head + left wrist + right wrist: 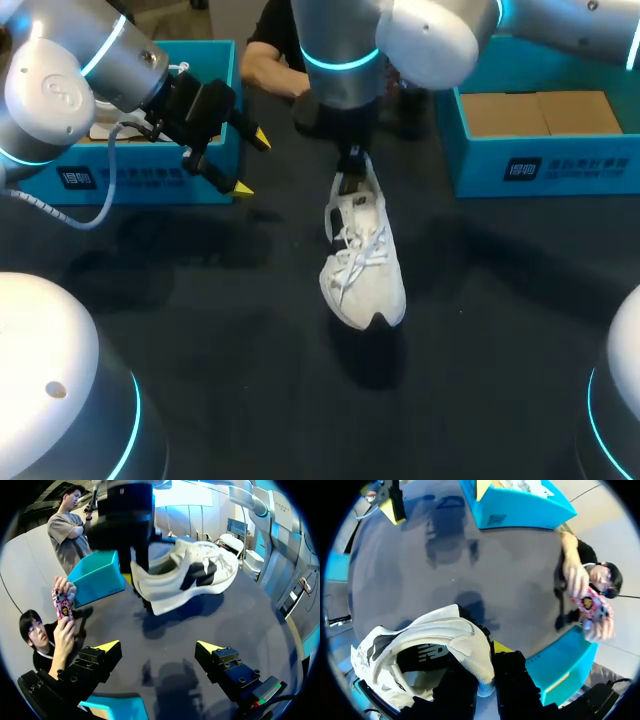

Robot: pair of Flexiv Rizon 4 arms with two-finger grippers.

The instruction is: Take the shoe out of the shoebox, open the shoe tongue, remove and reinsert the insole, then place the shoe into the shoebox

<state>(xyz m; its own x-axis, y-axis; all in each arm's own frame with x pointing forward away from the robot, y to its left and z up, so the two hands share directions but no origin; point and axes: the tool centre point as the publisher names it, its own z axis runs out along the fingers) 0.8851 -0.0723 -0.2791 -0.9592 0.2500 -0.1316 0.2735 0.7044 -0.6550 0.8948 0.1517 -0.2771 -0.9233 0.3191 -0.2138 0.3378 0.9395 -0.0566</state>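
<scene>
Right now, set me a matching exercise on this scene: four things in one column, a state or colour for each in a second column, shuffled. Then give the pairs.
Things:
1. shoe
2. left hand
3. right hand
4. right shoebox

States:
A. brown cardboard showing inside
B. open, holding nothing
C. shut on the heel
D. white with black patches

Pairs: 1-D, 2-B, 3-C, 4-A

White shoe (362, 262) with black side panels and white laces, against a dark grey table (250, 330). Left shoebox (150, 178) and right shoebox (545, 165) are turquoise; the right one is cardboard brown inside.
</scene>
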